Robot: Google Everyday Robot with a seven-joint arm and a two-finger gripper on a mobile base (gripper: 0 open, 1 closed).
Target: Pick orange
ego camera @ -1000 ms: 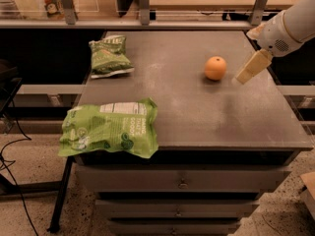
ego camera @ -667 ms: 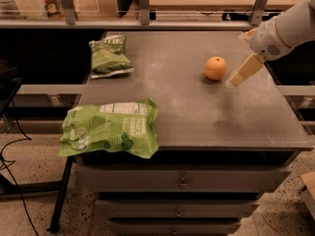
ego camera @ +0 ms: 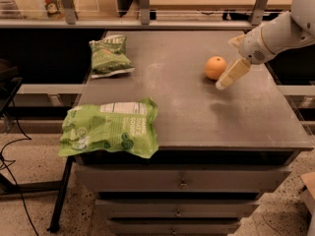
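Note:
The orange (ego camera: 215,67) is a small round fruit resting on the grey table (ego camera: 197,107), right of centre toward the back. My gripper (ego camera: 231,75) comes in from the upper right on a white arm and hangs just to the right of the orange, its pale finger (ego camera: 233,73) angled down toward the tabletop beside the fruit. The gripper holds nothing.
A small green snack bag (ego camera: 108,57) lies at the back left of the table. A large green snack bag (ego camera: 112,127) lies at the front left, overhanging the edge. Drawers sit below the tabletop. A shelf with rails runs behind the table.
The gripper has moved left and slightly down, closing in on the right side of the orange. The orange and both bags have not moved.

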